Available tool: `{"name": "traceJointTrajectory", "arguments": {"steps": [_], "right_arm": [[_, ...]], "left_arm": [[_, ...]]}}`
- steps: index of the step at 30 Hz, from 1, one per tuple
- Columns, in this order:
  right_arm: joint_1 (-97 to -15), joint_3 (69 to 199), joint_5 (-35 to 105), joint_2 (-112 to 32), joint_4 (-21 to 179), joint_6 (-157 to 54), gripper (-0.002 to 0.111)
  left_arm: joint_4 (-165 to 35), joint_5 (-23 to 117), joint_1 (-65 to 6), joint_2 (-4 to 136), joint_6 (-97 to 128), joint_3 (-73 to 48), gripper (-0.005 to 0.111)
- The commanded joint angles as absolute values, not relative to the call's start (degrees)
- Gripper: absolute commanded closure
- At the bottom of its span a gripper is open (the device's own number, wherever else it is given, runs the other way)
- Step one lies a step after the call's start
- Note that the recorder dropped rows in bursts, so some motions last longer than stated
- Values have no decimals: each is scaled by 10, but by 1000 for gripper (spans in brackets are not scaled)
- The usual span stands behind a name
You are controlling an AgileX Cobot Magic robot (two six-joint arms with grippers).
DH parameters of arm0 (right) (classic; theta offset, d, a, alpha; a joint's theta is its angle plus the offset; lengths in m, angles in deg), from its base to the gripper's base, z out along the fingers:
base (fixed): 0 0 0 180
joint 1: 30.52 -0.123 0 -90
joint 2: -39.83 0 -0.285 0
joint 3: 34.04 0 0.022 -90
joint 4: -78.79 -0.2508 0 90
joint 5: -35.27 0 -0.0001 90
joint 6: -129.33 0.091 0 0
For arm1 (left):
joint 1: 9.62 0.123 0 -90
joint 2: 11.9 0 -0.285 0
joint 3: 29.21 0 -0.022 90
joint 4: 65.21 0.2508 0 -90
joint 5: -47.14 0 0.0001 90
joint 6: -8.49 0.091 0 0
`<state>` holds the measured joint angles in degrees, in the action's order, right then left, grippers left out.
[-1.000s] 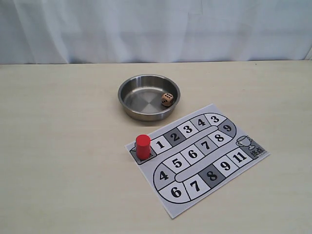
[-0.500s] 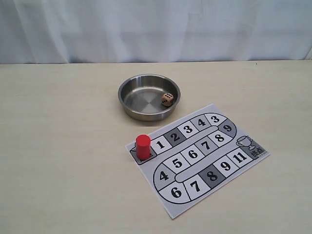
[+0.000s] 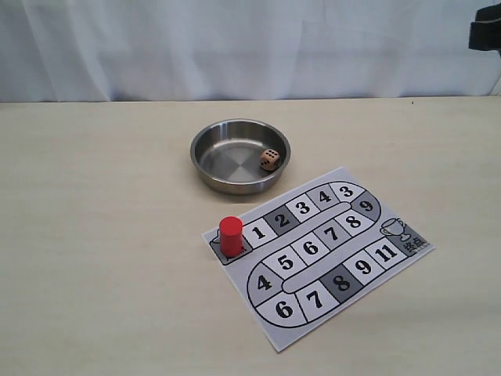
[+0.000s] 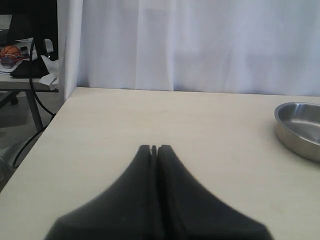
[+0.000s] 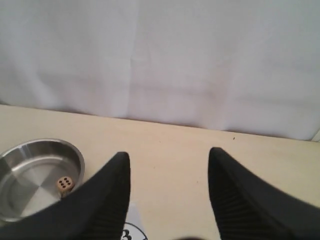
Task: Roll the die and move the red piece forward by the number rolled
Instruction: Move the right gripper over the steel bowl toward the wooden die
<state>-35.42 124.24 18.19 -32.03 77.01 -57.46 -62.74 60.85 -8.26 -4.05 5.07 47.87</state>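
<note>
Tan table [image 3: 94, 235]. Board sheet [image 3: 317, 254] lies flat, just in front of steel bowl [image 3: 239, 155]. Left gripper [image 4: 154, 148]: jaws pressed together, empty, over bare table. Right gripper [image 5: 169, 154]: jaws partly open, empty, touching nothing. Dark arm part [image 3: 485, 31] newly in exterior view's top right corner; piece and die unmoved. Red piece [image 3: 230, 235] upright, long axis vertical, on start square beside 1. Die [image 3: 269, 160] in bowl by its right wall, six-pip face toward right wrist camera.

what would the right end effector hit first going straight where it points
The right end effector points at bare pale tabletop, then the white curtain; depth is unclear. The round steel bowl lies off that line.
</note>
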Motion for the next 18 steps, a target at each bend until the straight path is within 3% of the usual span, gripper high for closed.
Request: {"name": "traceJointTrajectory", "arguments": {"steps": [1, 10, 18], "right_arm": [[-354, 1300, 111, -390, 693, -660, 61], [-354, 1410, -11, -515, 459, -885, 61], [-414, 1463, -2, -600, 438, -933, 61]], "left_arm": [[-628, 603, -83, -41, 48, 480, 107], [-627, 602, -83, -41, 48, 480, 107], [-627, 602, -83, -41, 48, 480, 107]]}}
